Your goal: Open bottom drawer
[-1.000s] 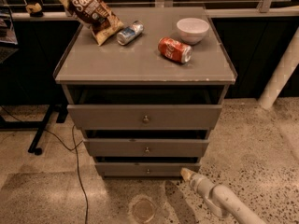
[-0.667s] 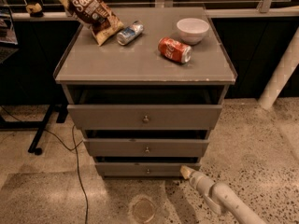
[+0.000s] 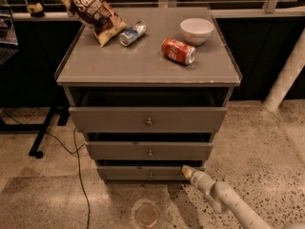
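We looked down on a grey cabinet of three drawers, boxy and matte, standing on a speckled stone floor. Its tabletop was flat, smooth and slightly raised at the rim.

The bottom drawer sat at the six o'clock end of the cabinet, just above the floor. It had the thinnest and narrowest front, with a dark gap above it. We judged it a rigid, painted panel. It probably weighed little and would slide straight out toward six o'clock, though it might bind if pulled from one corner.

The pale, tubular arm came in from five o'clock.

On the tabletop lay a crinkled, glossy chip bag at eleven o'clock and a smooth white bowl at one o'clock. A red can and a blue can lay on their sides between them.

The gripper was low at the right end of the bottom drawer's front, at three o'clock from its centre. It was just beside the panel or against it, and we could not tell whether it was open or closed.

The knob was small, round and metallic, so likely hard and slippery. We reckoned it the proper hold because a centred pull would keep the drawer square, and the panel's top edge would be the fallback.
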You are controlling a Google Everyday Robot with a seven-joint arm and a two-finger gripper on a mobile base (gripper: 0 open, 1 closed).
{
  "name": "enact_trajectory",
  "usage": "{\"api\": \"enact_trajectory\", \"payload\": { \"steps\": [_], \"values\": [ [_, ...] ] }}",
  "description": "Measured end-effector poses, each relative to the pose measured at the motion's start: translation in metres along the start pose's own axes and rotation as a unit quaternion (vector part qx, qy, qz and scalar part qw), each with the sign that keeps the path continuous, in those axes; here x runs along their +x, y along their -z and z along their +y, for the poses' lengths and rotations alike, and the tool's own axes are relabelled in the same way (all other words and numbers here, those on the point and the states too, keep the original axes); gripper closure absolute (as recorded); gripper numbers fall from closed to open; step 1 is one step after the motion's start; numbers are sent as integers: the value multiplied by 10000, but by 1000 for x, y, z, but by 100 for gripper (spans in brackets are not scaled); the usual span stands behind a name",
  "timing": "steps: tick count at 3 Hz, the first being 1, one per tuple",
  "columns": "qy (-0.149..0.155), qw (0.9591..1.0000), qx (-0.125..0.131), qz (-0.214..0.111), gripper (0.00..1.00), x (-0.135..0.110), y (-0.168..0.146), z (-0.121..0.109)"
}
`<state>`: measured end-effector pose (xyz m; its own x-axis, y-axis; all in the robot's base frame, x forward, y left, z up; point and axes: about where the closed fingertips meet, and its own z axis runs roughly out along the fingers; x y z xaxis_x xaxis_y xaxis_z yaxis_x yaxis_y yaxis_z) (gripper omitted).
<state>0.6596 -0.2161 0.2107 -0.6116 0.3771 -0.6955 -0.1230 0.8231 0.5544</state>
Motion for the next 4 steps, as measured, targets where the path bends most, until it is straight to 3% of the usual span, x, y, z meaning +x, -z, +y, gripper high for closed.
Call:
{"api": "enact_trajectory", "payload": {
  "steps": [1, 2, 4],
  "values": [
    [156, 9997, -64, -181, 100, -18, -24, 0],
    [158, 9997, -59, -188, 100, -19, -24, -1],
    [85, 9993, 350, 31, 100, -18, -39, -12]
  ]
}}
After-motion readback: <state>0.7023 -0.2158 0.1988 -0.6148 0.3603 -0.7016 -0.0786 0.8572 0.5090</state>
